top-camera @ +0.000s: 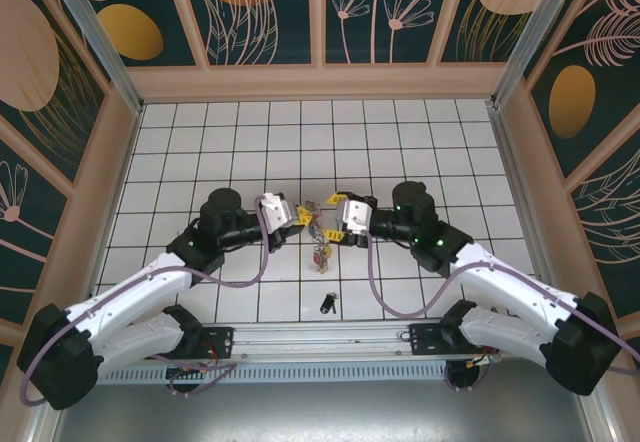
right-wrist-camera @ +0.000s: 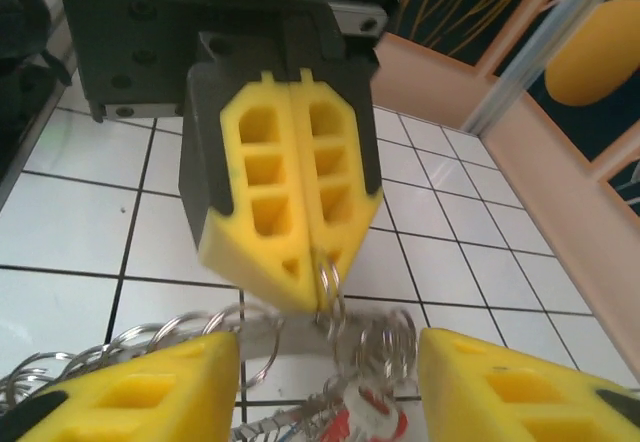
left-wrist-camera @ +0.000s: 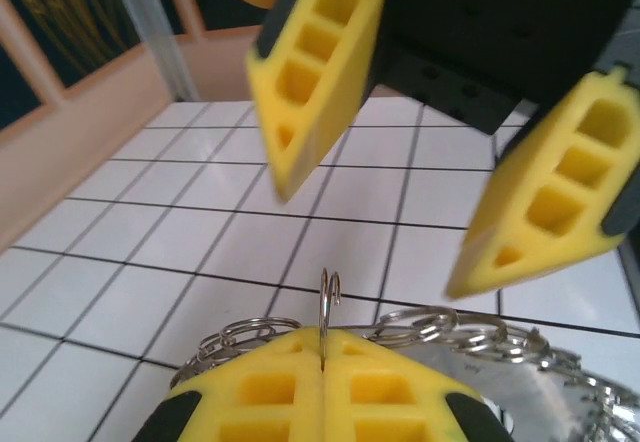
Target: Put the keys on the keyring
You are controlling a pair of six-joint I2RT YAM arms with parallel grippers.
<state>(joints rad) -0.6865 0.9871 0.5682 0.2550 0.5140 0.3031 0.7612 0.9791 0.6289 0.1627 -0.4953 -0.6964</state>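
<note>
My left tool (top-camera: 299, 217) is closed. In its own wrist view the two yellow pads (left-wrist-camera: 270, 387) press flat together, and the keyring (left-wrist-camera: 328, 287), a thin wire loop, stands upright out of the seam between them. From the other wrist the same tool (right-wrist-camera: 305, 280) shows as a shut wedge with the keyring (right-wrist-camera: 330, 294) hanging at its tip.

My right tool (top-camera: 332, 217) faces it across a small gap and is open. Its fingers (left-wrist-camera: 320, 72) are spread wide above and beyond the loop and touch nothing. In its own view the right tool (right-wrist-camera: 330, 362) has one pad at each lower corner, with the loop and the rings between them.

A chain of small wire rings (left-wrist-camera: 450, 330) curves away from the keyring just behind my left pads. Under it lies a shiny bit of metal (left-wrist-camera: 570, 402), too blurred for me to name.

The keys (top-camera: 320, 242) hang in a bunch just under the meeting point of the two tools, over the middle of the white tiled worktop (top-camera: 200, 152). One with a red tag (right-wrist-camera: 365, 414) shows below the rings, partly cut off by the bottom edge. I cannot tell whether any of the keys sit on the loop itself. A black key (top-camera: 327, 303) lies alone on the worktop, nearer the arm bases and well apart from the bunch.
</note>
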